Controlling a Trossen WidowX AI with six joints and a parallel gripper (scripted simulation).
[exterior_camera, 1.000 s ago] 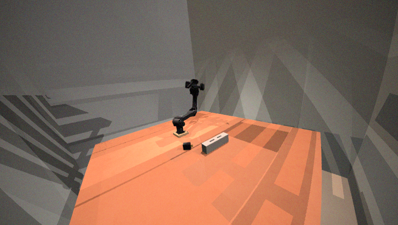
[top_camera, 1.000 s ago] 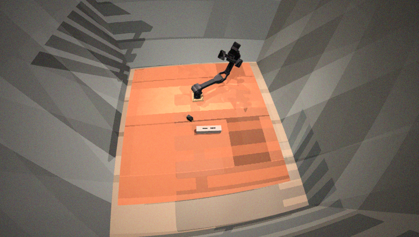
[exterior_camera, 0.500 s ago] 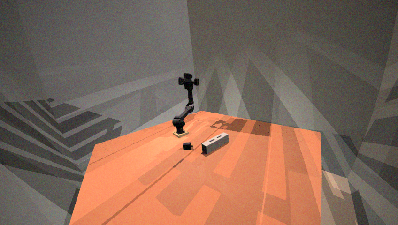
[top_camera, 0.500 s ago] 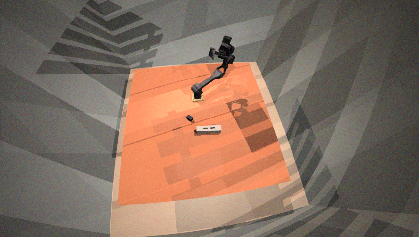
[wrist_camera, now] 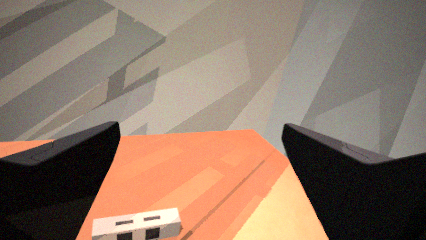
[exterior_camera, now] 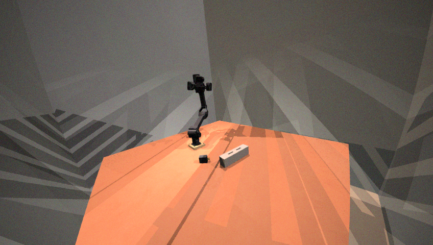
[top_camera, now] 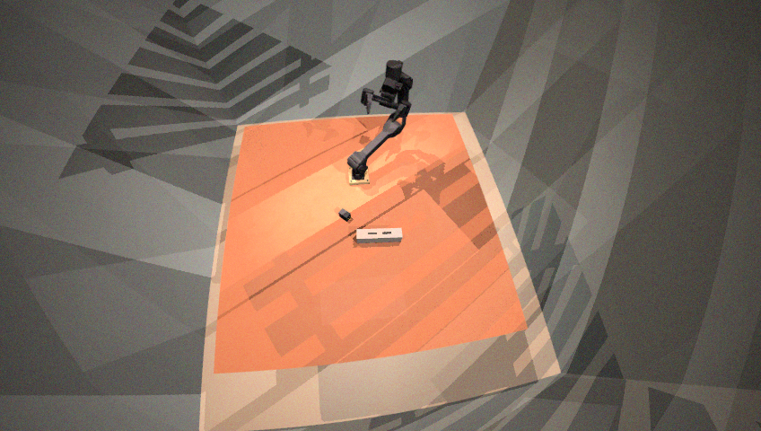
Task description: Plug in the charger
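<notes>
A small black two-prong charger [top_camera: 345,215] lies on the orange table top, between the arm's base and the power strip; it also shows in the exterior view [exterior_camera: 203,158]. The white power strip [top_camera: 378,235] with two outlets lies flat just beyond it, and it shows in the exterior view [exterior_camera: 233,155] and at the bottom of the wrist view [wrist_camera: 136,225]. My gripper [top_camera: 371,101] is raised high above the far side of the table, far from both. Its fingers stand wide open with nothing between them.
The arm's base [top_camera: 358,173] sits on a small tan plate at the far middle of the table. The table edges drop off to a grey patterned floor and walls all around.
</notes>
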